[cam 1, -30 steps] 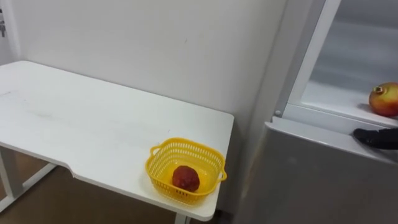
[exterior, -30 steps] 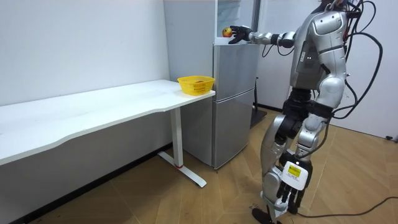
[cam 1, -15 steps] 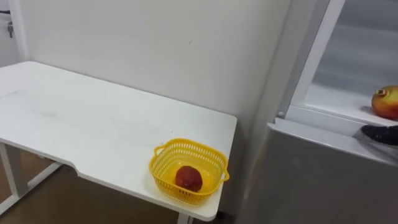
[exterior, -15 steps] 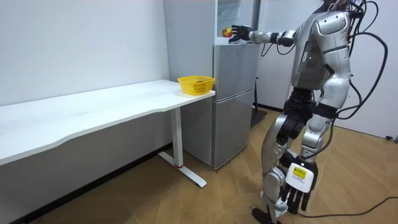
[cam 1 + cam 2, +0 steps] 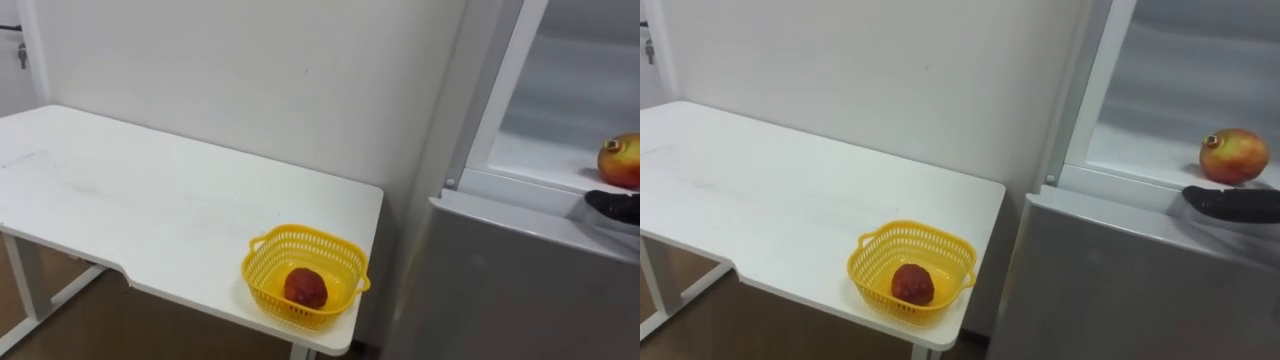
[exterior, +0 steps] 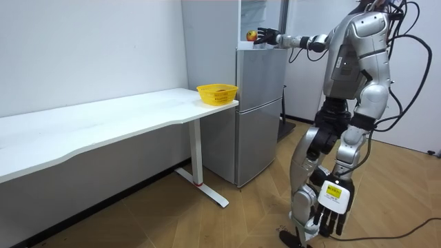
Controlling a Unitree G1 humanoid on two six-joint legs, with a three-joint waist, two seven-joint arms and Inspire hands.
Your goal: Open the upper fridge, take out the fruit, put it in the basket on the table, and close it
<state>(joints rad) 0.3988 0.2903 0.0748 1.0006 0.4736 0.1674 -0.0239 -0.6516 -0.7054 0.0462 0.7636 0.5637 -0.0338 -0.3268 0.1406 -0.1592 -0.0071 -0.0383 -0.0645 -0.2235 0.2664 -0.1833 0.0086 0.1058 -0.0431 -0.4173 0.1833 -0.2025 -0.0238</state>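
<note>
Standing before fridge (image 6: 258, 110), just right of white table (image 5: 120, 190). Upper compartment open. Red-yellow fruit (image 5: 1234, 156) on upper shelf, near front edge, far right. Right hand (image 5: 1240, 203) low at shelf lip, on near side of fruit, fingers stretched flat, holding nothing; cannot tell whether touching fruit. Left hand (image 6: 328, 213) hanging beside leg, fingers relaxed. Yellow basket (image 5: 862, 272) at table's near right corner, dark red fruit (image 5: 911, 284) inside.
</note>
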